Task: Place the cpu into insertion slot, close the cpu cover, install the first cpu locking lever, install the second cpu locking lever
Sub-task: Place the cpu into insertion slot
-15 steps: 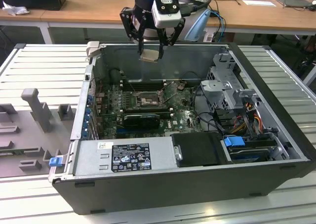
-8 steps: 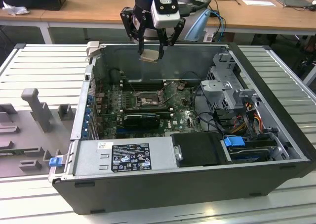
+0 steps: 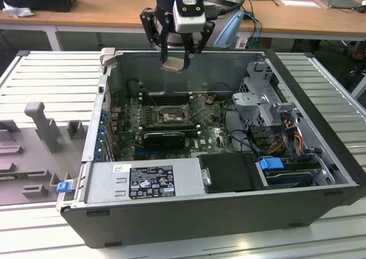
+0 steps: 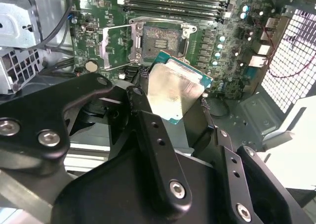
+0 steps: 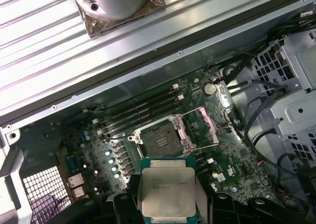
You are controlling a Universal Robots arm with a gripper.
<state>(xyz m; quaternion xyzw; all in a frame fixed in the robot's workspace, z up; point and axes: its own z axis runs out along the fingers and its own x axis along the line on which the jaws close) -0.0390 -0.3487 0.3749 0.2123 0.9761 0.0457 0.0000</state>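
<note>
My gripper point(image 3: 174, 60) hangs above the inside of the open computer case point(image 3: 320, 104), shut on the cpu point(image 3: 173, 65), a pale silvery square chip held flat between the fingers. Both wrist views show the cpu point(image 4: 175, 93) point(image 5: 168, 192) well above the green board. Below it, the insertion slot point(image 3: 170, 116) point(image 4: 160, 43) point(image 5: 160, 137) lies uncovered, its pale contact field showing. The cpu cover point(image 4: 116, 48) point(image 5: 203, 127), a metal frame with a large window, is flipped open to one side of the slot.
Long black memory sticks point(image 3: 166, 99) run just behind the slot. A metal drive cage with cables point(image 3: 269, 113) fills the exterior view's right side of the case. A power supply point(image 3: 143, 182) spans the front. Ridged grey table panels point(image 3: 51, 70) surround the case.
</note>
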